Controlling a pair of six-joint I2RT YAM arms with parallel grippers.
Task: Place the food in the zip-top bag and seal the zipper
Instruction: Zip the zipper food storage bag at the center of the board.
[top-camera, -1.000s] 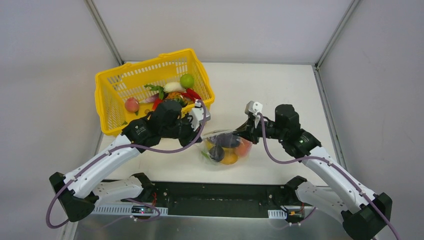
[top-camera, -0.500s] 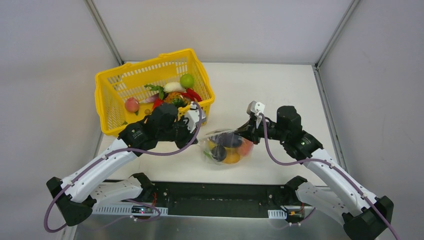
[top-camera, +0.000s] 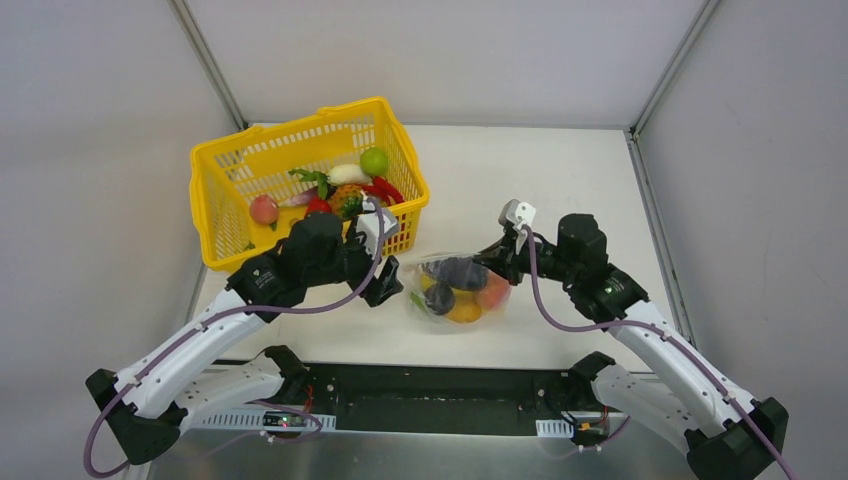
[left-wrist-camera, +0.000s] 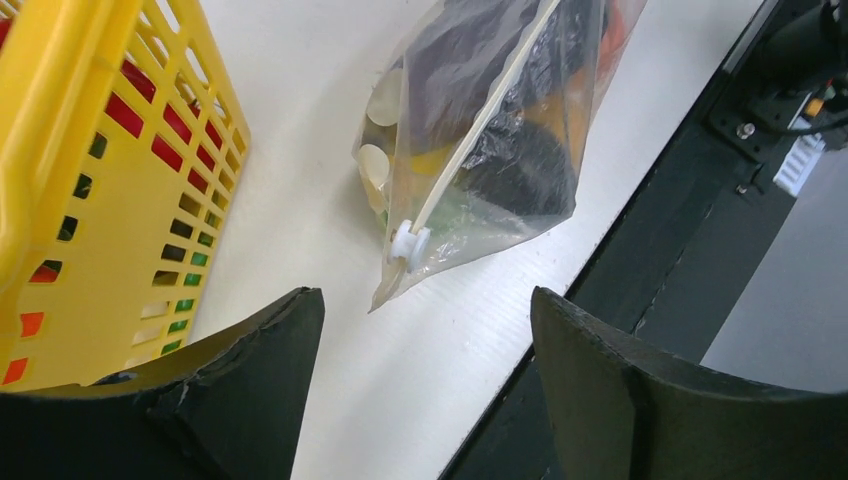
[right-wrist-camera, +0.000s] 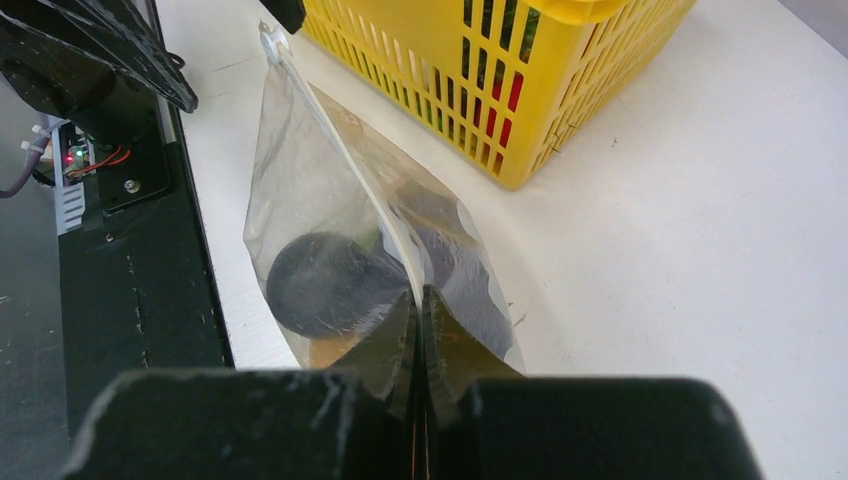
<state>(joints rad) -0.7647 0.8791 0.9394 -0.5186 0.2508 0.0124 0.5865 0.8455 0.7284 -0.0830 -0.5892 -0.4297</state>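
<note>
1. Both fingers of the left gripper (left-wrist-camera: 425, 300) stand apart, empty, near the bag (left-wrist-camera: 520, 180).
2. Right gripper (right-wrist-camera: 418, 305) is pinched together on the bag's zipper (left-wrist-camera: 483, 120).
3. Bag, food (top-camera: 462, 275) inside, lies on the table (top-camera: 520, 170) beside the basket (top-camera: 230, 160).

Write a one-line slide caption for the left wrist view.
Open left fingers face a clear food-filled zip-top bag with white slider, beside a yellow mesh basket.

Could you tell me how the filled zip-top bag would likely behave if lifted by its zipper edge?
The zip-top bag would probably sag and swing; its thin film wrinkles around the food. Pinched only at one end by the right end effector, the zipper edge would likely droop. Pushed, it may crumple rather than slide.
</note>
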